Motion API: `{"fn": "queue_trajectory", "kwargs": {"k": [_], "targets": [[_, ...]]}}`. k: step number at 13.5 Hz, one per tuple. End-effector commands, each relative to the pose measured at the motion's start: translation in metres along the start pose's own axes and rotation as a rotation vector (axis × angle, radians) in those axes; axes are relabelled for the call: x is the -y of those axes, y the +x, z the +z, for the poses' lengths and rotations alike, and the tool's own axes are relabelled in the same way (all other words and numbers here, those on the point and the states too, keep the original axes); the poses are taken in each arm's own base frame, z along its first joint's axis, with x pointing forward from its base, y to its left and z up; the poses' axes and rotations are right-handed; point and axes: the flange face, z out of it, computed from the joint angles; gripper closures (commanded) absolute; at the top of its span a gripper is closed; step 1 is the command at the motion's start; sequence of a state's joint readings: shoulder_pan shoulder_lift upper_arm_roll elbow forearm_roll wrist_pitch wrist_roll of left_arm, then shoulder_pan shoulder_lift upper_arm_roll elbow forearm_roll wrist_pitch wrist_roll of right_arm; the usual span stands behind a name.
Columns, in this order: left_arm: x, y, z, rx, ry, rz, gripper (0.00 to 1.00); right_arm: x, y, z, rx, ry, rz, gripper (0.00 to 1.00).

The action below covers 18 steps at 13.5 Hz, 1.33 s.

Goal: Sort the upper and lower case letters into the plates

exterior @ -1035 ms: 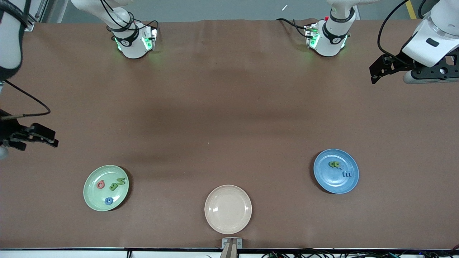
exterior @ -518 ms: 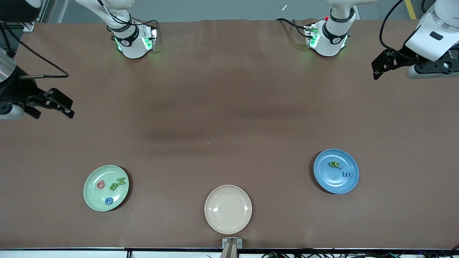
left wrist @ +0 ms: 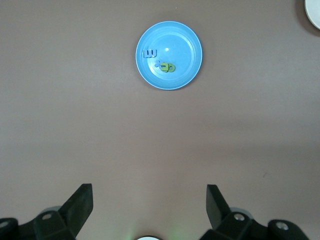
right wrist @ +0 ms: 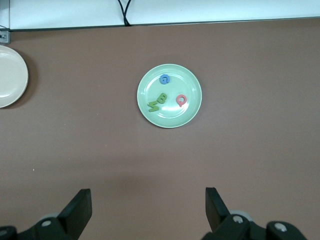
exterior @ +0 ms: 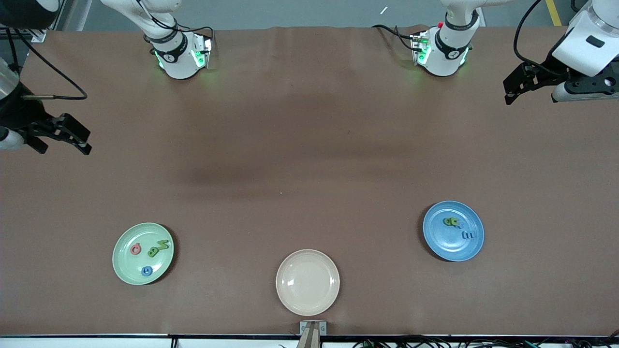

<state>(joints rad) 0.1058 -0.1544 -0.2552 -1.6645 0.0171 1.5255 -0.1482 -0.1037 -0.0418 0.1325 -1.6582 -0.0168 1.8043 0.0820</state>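
Letters lie sorted in two plates low in the front view: four in the green plate (exterior: 126,241) at lower left, the rest clustered in the blue plate (exterior: 468,215) at lower right, the beige plate (exterior: 307,282) between them bare. Over the last second the right arm has drawn back. The right gripper (exterior: 67,137) now hangs at the left edge and the left gripper (exterior: 515,88) at upper right, fingers wide and holding nothing, so sorting looks finished.
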Motion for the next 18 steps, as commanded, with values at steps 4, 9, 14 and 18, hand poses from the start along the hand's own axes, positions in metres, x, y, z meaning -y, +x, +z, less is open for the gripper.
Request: {"fn": "queue_trajectory", "kwargs": {"k": [4, 9, 14, 18], "targets": [[-0.004, -0.007, -0.004, -0.001, -0.015, 0.004, 0.0, -0.007, -0.013, -0.032, 0.071, 0.011, -0.018, 0.0], [-0.005, -0.005, -0.002, 0.006, -0.015, -0.013, 0.0, -0.01, -0.015, -0.04, 0.087, 0.007, -0.015, 0.0], [0.0, 0.004, 0.002, 0.017, -0.05, -0.008, 0.0, -0.026, -0.015, -0.04, 0.089, 0.011, -0.011, 0.0], [0.018, 0.024, 0.003, 0.021, -0.064, -0.055, 0.0, -0.031, -0.017, -0.041, 0.105, -0.005, -0.023, 0.0]]}}
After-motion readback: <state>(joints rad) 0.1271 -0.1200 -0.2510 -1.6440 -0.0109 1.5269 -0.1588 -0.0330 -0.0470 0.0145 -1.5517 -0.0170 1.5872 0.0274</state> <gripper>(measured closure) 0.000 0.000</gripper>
